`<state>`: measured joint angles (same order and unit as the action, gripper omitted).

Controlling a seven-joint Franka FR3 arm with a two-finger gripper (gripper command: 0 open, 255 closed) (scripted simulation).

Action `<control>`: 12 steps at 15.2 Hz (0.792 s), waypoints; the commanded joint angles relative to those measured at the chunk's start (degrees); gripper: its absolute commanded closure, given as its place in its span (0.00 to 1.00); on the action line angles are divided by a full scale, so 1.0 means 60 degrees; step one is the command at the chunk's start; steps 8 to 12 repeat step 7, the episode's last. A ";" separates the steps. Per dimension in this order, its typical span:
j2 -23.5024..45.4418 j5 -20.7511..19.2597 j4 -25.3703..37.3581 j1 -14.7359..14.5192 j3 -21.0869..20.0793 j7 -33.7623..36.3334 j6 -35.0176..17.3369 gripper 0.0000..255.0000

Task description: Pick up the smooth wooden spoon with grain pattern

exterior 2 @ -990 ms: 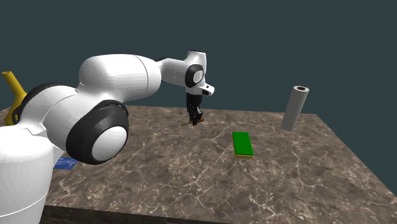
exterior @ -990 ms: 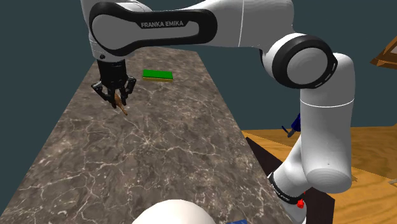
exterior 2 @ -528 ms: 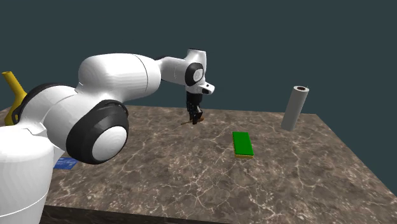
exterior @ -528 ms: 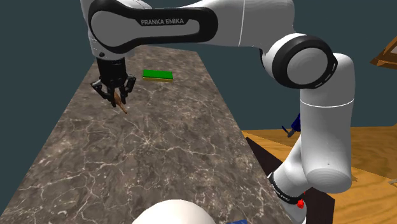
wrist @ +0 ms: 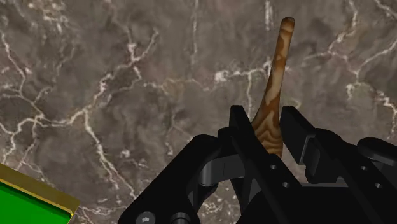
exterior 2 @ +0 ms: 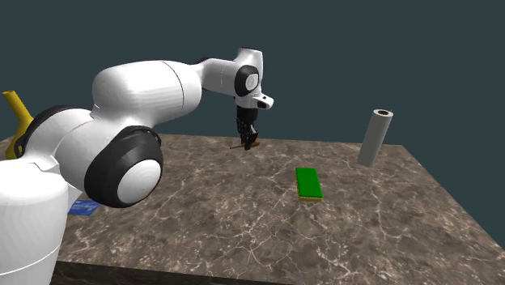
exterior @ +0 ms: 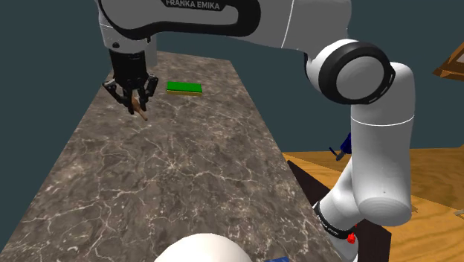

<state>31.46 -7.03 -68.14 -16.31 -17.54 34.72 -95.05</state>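
Note:
A brown wooden spoon (wrist: 273,95) with a wavy grain pattern is clasped between my black fingers, its handle sticking out past the fingertips. My gripper (wrist: 267,130) is shut on the spoon. In the shoulder view the gripper (exterior: 134,104) hangs above the dark marble table (exterior: 163,179) with the spoon (exterior: 141,113) slanting down from it, off the surface. The second exterior view has the gripper (exterior 2: 248,139) at the far side of the table, the spoon (exterior 2: 245,146) a small brown sliver in it.
A flat green block (exterior: 184,88) lies on the table beyond the gripper, also seen as a green block (exterior 2: 308,182). A grey upright cylinder (exterior 2: 375,137) stands at the second exterior view's right. A wooden floor (exterior: 416,179) lies beside the stand.
The gripper has risen from near the tabletop, carrying the spoon up with it. The green block has not moved.

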 commanded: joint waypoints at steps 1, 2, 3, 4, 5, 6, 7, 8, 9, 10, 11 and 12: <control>0.0045 -0.0008 0.0350 -0.0040 -0.0002 -0.0003 0.0306 1.00; 0.0069 -0.0012 0.0518 -0.0059 -0.0002 -0.0004 0.0450 1.00; 0.0097 -0.0018 0.0694 -0.0080 -0.0002 -0.0005 0.0596 1.00; 0.0129 -0.0025 0.0877 -0.0102 -0.0001 -0.0007 0.0746 1.00; 0.0166 -0.0033 0.1068 -0.0127 -0.0001 -0.0008 0.0899 1.00; 0.0173 -0.0034 0.1099 -0.0131 0.0000 -0.0008 0.0923 1.00; 0.0171 -0.0034 0.1096 -0.0130 0.0000 -0.0008 0.0921 1.00; 0.0171 -0.0034 0.1096 -0.0130 0.0000 -0.0008 0.0921 1.00; 0.0171 -0.0034 0.1096 -0.0130 0.0000 -0.0008 0.0921 1.00; 0.0171 -0.0034 0.1096 -0.0130 0.0000 -0.0008 0.0921 1.00; 0.0171 -0.0034 0.1096 -0.0130 0.0000 -0.0008 0.0921 1.00; 0.0171 -0.0034 0.1096 -0.0130 0.0000 -0.0008 0.0921 1.00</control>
